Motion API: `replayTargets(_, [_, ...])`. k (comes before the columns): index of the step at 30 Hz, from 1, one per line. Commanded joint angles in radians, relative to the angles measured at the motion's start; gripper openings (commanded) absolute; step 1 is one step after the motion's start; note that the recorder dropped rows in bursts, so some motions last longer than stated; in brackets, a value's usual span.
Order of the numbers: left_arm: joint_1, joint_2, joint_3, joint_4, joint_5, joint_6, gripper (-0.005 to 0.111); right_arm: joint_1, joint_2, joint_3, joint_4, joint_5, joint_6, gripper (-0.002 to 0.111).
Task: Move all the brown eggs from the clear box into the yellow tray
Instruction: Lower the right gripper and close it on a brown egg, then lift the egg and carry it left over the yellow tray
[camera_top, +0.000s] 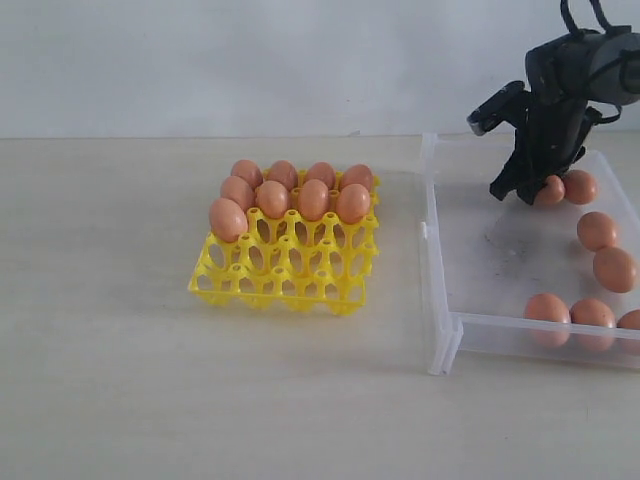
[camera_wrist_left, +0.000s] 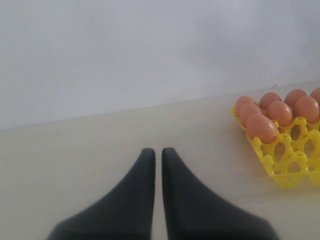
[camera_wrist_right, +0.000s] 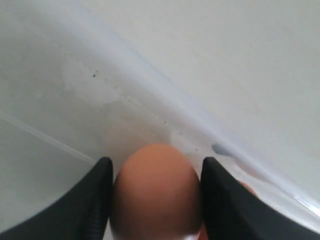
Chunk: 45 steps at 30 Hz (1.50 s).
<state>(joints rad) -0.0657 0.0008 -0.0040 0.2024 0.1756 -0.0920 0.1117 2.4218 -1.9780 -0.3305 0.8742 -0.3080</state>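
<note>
The brown eggs (camera_top: 313, 198) lie in two places. Nine sit in the yellow tray (camera_top: 290, 272), filling its two far rows and the left end cup of the third row. Seven are in the clear box (camera_top: 500, 335) to its right, one of them cut by the picture's edge. They are smooth, matte, orange-brown ovals, all alike. The tray is a bright plastic lattice of open cups with small raised pegs between them, and its near rows are bare. The box is shallow and transparent, with low walls and a floor marked by faint smudges and a few dark specks. My right claw (camera_wrist_right: 156, 162) reaches down into the far part of the box and grips one egg (camera_wrist_right: 156, 190) between its two black fingers, pads pressed to either side of the shell. I cannot tell whether that egg touches the floor. A second egg (camera_top: 579, 186) lies right against it, and the others curve along the right wall and the near wall. My left claw (camera_wrist_left: 158, 150) hovers over the pale table (camera_top: 120, 380) to the left of the tray, its tapered black fingers drawn to a thin slit and holding nothing.
</note>
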Motion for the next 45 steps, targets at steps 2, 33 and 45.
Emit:
replayTargets(2, [-0.005,-0.001,0.004,-0.002,-0.003,-0.005,0.004,-0.004,0.004,-0.001,0.135,-0.069,0.084,0.000])
replayTargets(33, [-0.005,-0.001,0.004,-0.002,-0.003,-0.005,0.004,0.000,-0.121,0.840,-0.109,-2.093,0.653,0.000])
replayTargets(45, [-0.005,-0.001,0.004,-0.002,-0.003,-0.005,0.004,0.085,-0.177,0.860,-0.299,-2.095,0.838,0.000])
